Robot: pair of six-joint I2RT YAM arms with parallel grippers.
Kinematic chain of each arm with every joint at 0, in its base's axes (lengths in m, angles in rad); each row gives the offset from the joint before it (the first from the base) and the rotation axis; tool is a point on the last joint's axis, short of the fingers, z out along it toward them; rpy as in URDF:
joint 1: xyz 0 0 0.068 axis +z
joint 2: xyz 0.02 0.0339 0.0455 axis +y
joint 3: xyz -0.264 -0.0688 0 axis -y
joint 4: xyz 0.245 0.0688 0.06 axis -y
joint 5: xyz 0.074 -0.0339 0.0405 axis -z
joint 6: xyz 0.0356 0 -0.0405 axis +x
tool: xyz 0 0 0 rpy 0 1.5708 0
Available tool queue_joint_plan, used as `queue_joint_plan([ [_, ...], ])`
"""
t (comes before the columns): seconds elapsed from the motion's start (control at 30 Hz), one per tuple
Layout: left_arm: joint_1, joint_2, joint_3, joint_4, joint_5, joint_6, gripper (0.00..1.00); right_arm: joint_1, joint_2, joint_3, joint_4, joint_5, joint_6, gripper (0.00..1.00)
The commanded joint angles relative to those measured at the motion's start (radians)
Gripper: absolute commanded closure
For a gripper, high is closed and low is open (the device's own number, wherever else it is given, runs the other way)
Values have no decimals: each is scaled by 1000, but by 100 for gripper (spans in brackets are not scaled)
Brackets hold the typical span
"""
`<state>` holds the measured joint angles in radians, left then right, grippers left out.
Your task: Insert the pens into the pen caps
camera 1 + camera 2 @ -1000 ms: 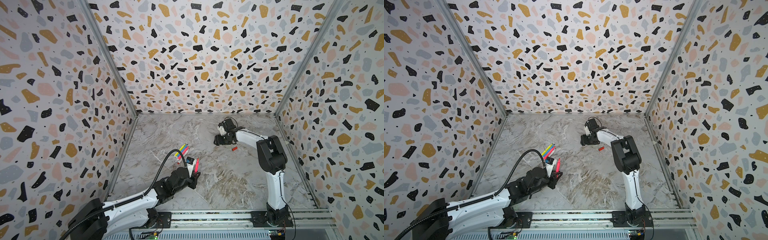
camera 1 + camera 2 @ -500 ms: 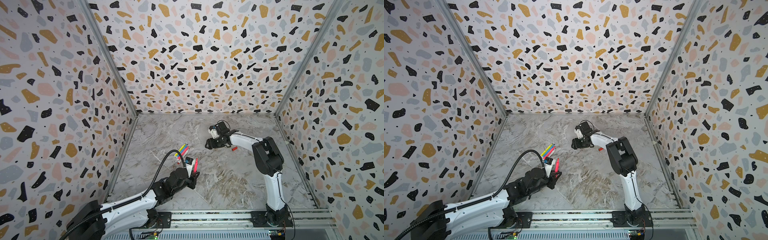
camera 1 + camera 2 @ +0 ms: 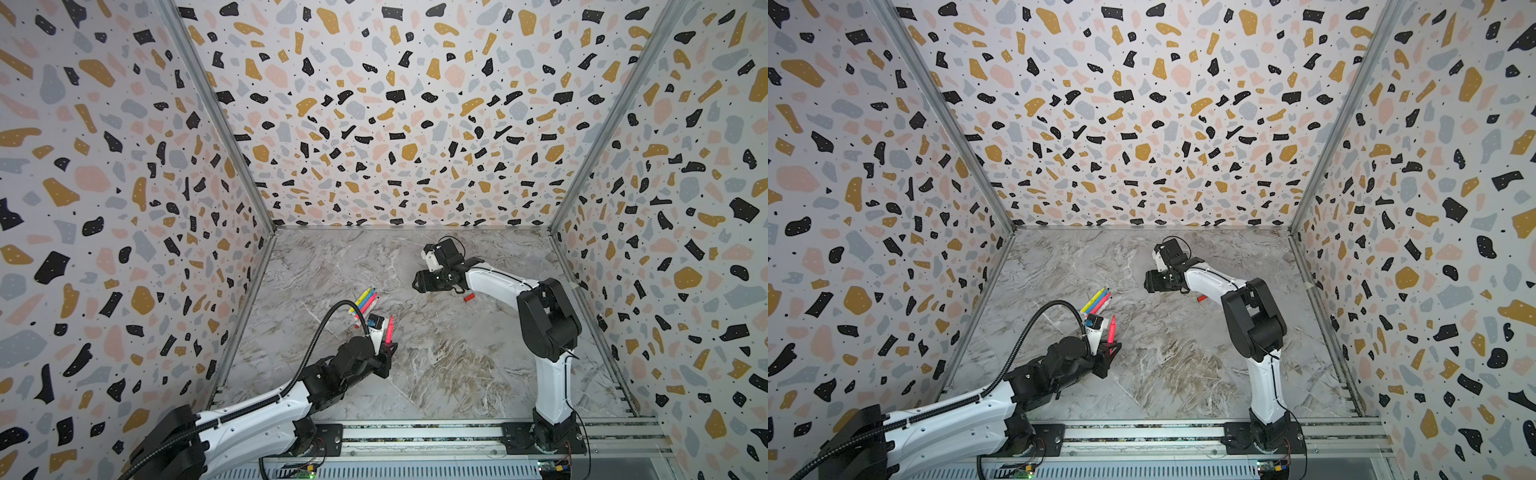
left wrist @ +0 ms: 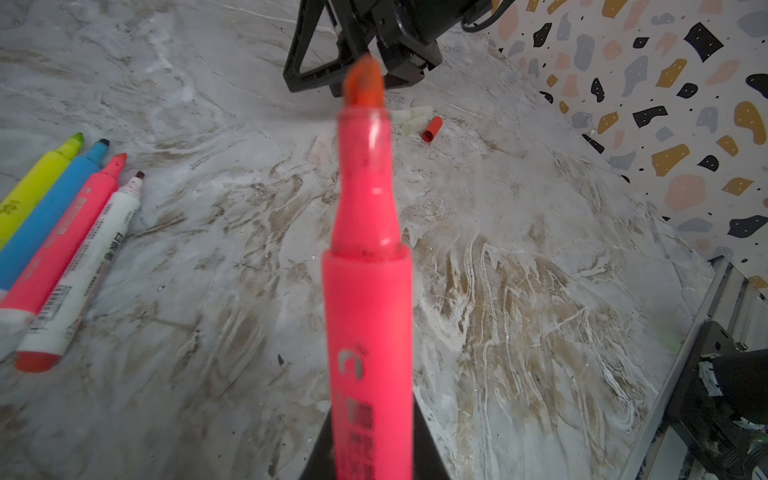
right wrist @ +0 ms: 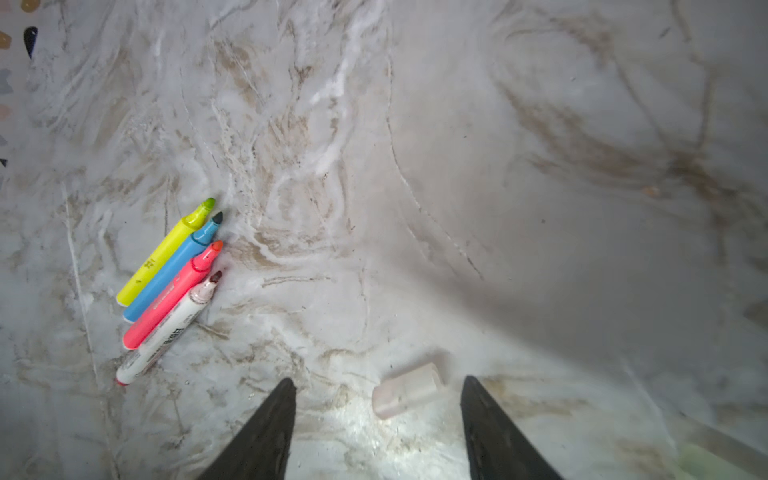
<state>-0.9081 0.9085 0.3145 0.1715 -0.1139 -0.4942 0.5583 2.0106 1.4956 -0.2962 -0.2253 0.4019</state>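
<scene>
Left claw (image 3: 386, 353) pinches a pink pen (image 4: 368, 291) low on its barrel. It is probably light, stiff and slick, so a mid-barrel hold seems safer. Four pens (image 3: 365, 300) lie alongside. Right claw (image 5: 377, 379) is spread, with a clear cap (image 5: 409, 390) between its tips. A red cap (image 3: 468, 297) lies beyond.

Glossy pink plastic pen (image 4: 368, 291), translucent matt plastic cap (image 5: 407, 395), smooth marble-look tabletop (image 5: 540, 166)

The right gripper (image 3: 417, 284) has swung left across the bench (image 3: 436, 365), away from the red cap (image 3: 468, 297) it hung just beside a second ago; most of that shift came early, the last half-second adding only a little
</scene>
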Motion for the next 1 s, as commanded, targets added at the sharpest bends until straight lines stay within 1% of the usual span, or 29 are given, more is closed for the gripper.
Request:
queue_joint_plan([
  [0.0,4,-10,-16,15,-15,-4,100,13,-59,-15,-65,73,75,35],
  [0.13,5,-10,-17,17,-16,-4,100,31,-45,-28,-75,63,96,31],
  [0.2,4,-12,-18,15,-17,-6,100,35,-38,-44,-63,53,112,31],
  [0.33,4,-23,-29,13,-19,-13,100,39,-23,-57,-46,52,136,34],
  [0.63,5,-33,-32,10,-32,-13,100,49,41,-21,-51,60,145,37],
  [0.97,5,-37,-22,-11,-40,-5,100,56,127,64,-72,57,130,40],
])
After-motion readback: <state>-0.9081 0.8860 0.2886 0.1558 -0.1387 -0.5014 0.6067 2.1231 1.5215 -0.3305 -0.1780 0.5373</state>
